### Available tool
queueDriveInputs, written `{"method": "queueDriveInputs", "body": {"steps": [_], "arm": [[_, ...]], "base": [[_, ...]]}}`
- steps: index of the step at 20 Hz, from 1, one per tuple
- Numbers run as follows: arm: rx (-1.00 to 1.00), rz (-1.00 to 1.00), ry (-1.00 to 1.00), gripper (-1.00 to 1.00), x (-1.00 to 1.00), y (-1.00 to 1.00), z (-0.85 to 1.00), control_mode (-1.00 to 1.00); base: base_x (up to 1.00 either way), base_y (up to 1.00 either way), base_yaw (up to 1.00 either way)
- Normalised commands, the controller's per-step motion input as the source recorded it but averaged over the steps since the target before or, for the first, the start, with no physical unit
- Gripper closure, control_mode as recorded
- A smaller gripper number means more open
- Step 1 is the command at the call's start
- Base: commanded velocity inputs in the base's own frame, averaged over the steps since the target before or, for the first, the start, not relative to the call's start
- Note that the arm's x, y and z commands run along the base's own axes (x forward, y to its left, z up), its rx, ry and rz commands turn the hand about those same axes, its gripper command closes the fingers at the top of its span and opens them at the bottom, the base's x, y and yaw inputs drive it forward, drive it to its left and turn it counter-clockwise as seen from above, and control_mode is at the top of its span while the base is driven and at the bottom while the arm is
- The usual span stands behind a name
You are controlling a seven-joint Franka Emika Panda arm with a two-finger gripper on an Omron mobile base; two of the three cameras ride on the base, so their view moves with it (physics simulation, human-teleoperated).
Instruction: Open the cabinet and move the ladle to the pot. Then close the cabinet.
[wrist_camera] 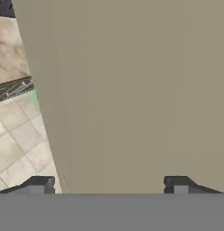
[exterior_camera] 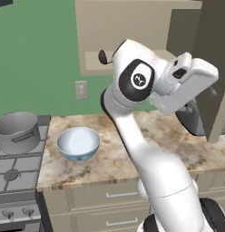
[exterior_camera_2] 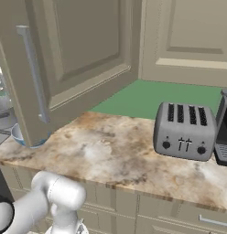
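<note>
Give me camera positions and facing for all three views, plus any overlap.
Left base view: behind-left of the arm, facing counter, pot, bowl, ladle on the open cabinet's shelf.
Right base view: behind-right, facing the swung-out door, toaster; arm at lower left.
Hand view: on the hand, close against the door; open gripper at bottom.
Shared: both base views show bowl and counter.

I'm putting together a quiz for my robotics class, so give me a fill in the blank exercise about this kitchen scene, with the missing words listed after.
1. The cabinet door with the long silver bar handle stands ____.
2. The pot sits on the ____.
3. The white-and-blue bowl rests on the counter to the ____ of the pot in the left base view.
4. In the hand view, the gripper has its fingertips spread ____ before a tan panel.

Missing words: open; stove; right; apart
</note>
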Motion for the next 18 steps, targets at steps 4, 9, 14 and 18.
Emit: {"method": "queueDriveInputs", "body": {"steps": [4, 9, 14, 18], "arm": [[0.05, 0.03, -0.21, -1.0, -0.09, -0.99, 0.0, -1.0], [0.0, 0.07, -0.24, -1.0, 0.0, -0.73, 0.0, -1.0], [0.02, 0.11, -0.39, -1.0, 0.0, -0.36, 0.0, -1.0], [0.0, 0.21, -0.7, -1.0, -0.04, 0.37, -0.11, -1.0]], "base": [[0.0, 0.0, 0.0], [0.0, 0.0, 0.0], [0.0, 0.0, 0.0], [0.0, 0.0, 0.0]]}}
